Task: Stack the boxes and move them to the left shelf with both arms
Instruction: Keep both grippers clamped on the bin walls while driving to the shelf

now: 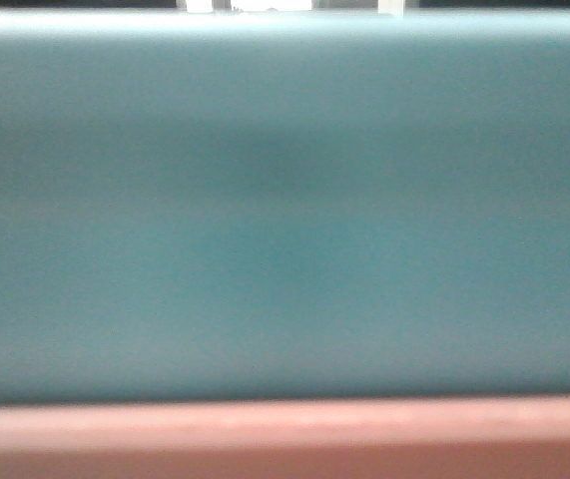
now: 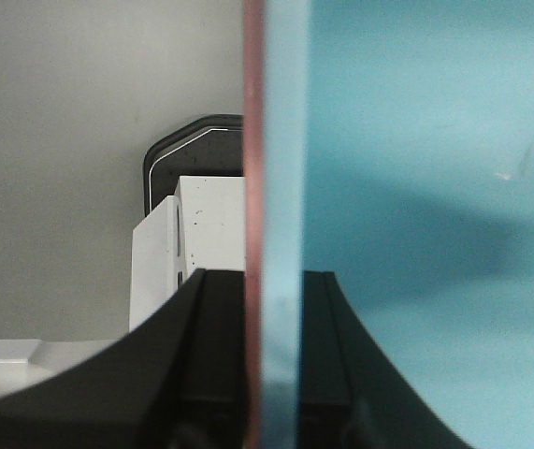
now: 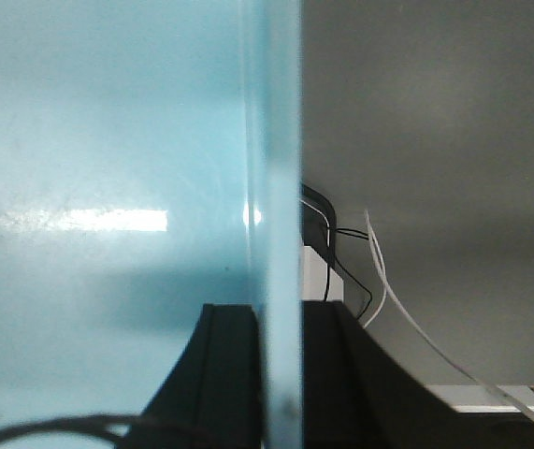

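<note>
Front view: blurred, v. close. The blue tub wall fills nearly the whole pic, w/ the pink tub as a strip along the bottom edge, right under the blue. A few white bits peek over the blue rim at top, too small to tell what. Left wrist view: the left hand is closed across two walls pressed together, pink outside and blue inside, i.e. the blue tub sits nested in the pink. One black finger bears on the pink side and the other on the blue inner face, no gap seen. Blue interior fills the right half. On the pink side, further back, is a white block w/ a dark rounded unit past it, on a plain grey backdrop. Right wrist view: the right hand is closed on the blue tub's wall, seen edge-on, w/ one finger inside and the other outside, both against it. Blue interior w/ a bright glare streak fills the left half. Outside the wall, thin black wires and a white cable run down past the hand, grey surface behind.
</note>
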Controlling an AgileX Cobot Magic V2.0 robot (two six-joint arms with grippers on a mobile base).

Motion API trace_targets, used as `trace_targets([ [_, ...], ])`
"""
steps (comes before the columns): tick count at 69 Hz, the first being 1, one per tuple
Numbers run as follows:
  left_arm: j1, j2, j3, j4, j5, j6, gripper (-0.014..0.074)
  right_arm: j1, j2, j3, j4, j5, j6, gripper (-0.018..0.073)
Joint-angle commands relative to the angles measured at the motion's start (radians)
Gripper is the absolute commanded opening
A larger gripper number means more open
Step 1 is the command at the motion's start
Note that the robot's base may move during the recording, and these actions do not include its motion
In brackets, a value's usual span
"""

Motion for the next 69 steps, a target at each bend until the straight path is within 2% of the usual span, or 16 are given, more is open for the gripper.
trace_targets([
  [1, -0.008, -0.041, -0.041, -0.050, 0.083, -0.008, -0.0004, 0.001, -0.032, -0.027, -0.016, -0.011, 0.000, 0.0055],
  [69, -0.008, -0.041, -0.041, -0.048, 0.083, -0.008, -0.0004, 0.001, -0.032, -0.027, -0.017, -0.011, 0.000, 0.0055],
])
